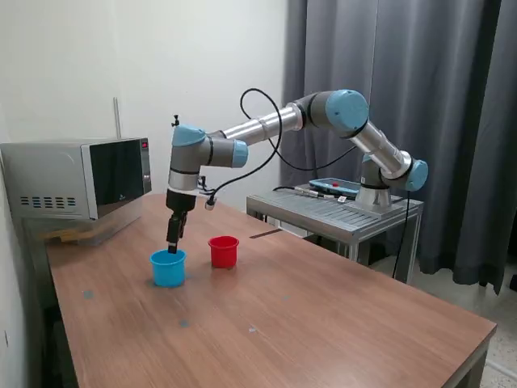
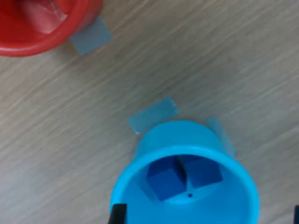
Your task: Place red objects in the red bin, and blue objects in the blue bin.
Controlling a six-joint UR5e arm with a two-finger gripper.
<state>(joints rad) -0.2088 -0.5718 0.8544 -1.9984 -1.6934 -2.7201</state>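
Counted by kind, across both views

Two cups: one light blue cup (image 1: 168, 267), one red cup (image 1: 224, 251); two dark blue cubes (image 2: 166, 179) (image 2: 202, 171), both inside the light blue cup; several pale blue tape patches (image 2: 91, 35) (image 2: 153, 115) (image 2: 219, 133); one microwave (image 1: 79, 178).

Even, diffuse indoor light fills the exterior view; the brown wooden surface (image 1: 323, 307) shows a soft sheen and only faint shadows. The wrist view is soft overall: the round red plastic cup (image 2: 42, 23) is blurred, the light blue plastic cup (image 2: 187, 140) slightly sharper.
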